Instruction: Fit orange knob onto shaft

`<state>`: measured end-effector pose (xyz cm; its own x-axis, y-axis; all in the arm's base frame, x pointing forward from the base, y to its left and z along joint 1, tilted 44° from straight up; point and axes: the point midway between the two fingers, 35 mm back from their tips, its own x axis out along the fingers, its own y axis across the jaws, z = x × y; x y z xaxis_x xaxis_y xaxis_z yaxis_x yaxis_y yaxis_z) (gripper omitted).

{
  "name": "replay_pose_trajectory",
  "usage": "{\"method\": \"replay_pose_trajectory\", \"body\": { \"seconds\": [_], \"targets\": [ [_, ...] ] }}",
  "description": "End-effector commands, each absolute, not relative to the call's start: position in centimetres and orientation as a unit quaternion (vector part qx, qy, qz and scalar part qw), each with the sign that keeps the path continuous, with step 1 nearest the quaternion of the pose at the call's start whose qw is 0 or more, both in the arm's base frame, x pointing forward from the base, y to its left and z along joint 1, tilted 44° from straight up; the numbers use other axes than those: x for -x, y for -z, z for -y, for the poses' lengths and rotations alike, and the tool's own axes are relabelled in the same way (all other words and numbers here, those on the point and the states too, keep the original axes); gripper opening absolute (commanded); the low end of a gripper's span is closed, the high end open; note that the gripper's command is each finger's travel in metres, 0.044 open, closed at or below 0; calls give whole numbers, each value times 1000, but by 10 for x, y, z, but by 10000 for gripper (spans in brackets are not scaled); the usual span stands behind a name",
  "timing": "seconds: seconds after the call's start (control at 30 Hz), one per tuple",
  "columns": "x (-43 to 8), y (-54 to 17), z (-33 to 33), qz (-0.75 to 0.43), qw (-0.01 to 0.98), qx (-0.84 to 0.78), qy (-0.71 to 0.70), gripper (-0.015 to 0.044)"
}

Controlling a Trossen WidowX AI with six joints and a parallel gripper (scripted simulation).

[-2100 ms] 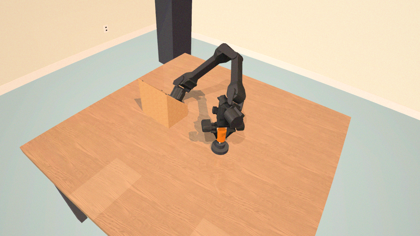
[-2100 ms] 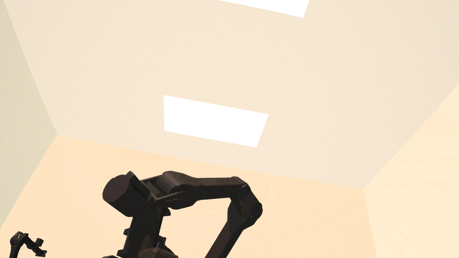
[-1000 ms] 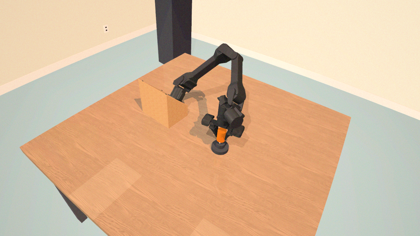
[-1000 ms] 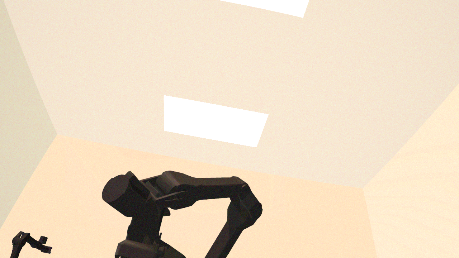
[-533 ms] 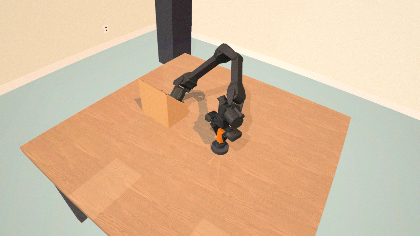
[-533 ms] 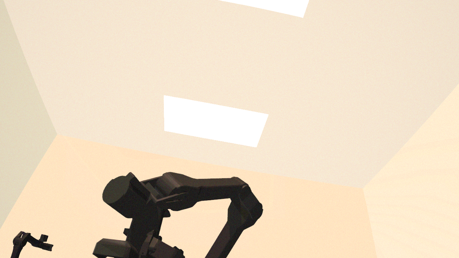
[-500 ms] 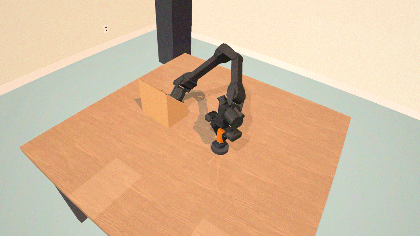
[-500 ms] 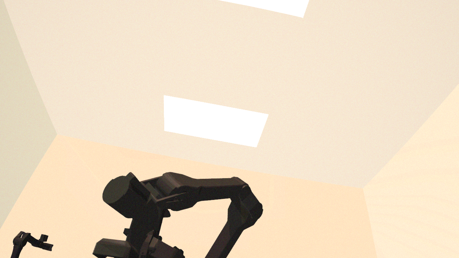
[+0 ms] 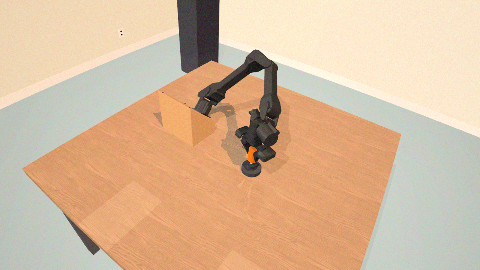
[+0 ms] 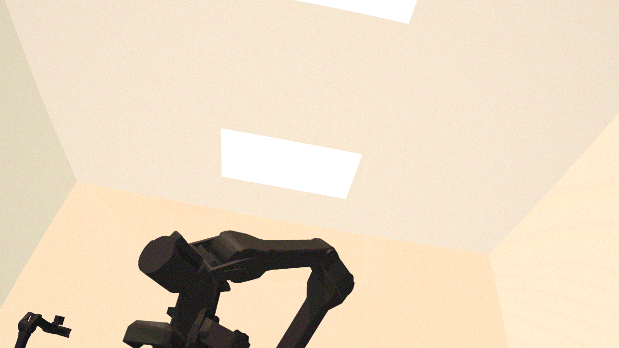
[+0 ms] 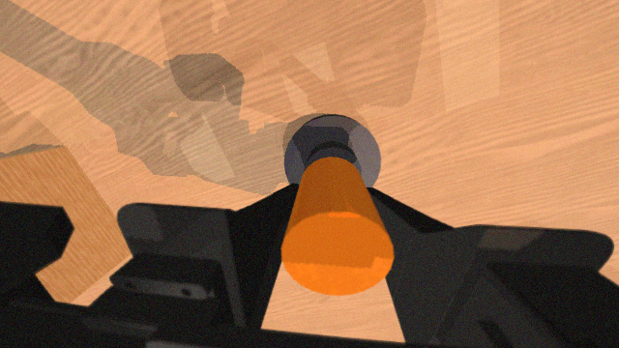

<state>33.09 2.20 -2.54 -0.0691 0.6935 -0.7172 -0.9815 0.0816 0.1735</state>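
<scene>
The orange knob point(image 9: 251, 155) point(image 11: 337, 242) is upright, a cylinder held between the fingers of my gripper point(image 9: 251, 153) point(image 11: 331, 192), which is shut on it. The dark round pedestal point(image 9: 251, 171) point(image 11: 369, 152) stands on the table directly below the knob. In the top view a small bright bit of the silver shaft point(image 9: 251, 163) shows between the knob's underside and the pedestal's raised centre, so the knob is not flush with the pedestal. The knob's hole and the flat sides are hidden. The exterior view shows no knob or pedestal.
A light wooden box-like block point(image 9: 176, 120) point(image 11: 82, 217) stands in front of the arm's base, left of the pedestal in the top view. The wooden table point(image 9: 134, 161) carries everything. A dark column point(image 9: 198, 33) stands behind the table.
</scene>
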Motion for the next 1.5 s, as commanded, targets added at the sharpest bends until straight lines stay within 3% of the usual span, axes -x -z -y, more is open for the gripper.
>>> {"method": "replay_pose_trajectory", "body": {
  "seconds": [0.0, 1.47],
  "targets": [
    [-333, 25, -19, -381, 662, 173, -622, 0],
    [-331, 29, -23, -381, 662, 173, -622, 0]
  ]
}}
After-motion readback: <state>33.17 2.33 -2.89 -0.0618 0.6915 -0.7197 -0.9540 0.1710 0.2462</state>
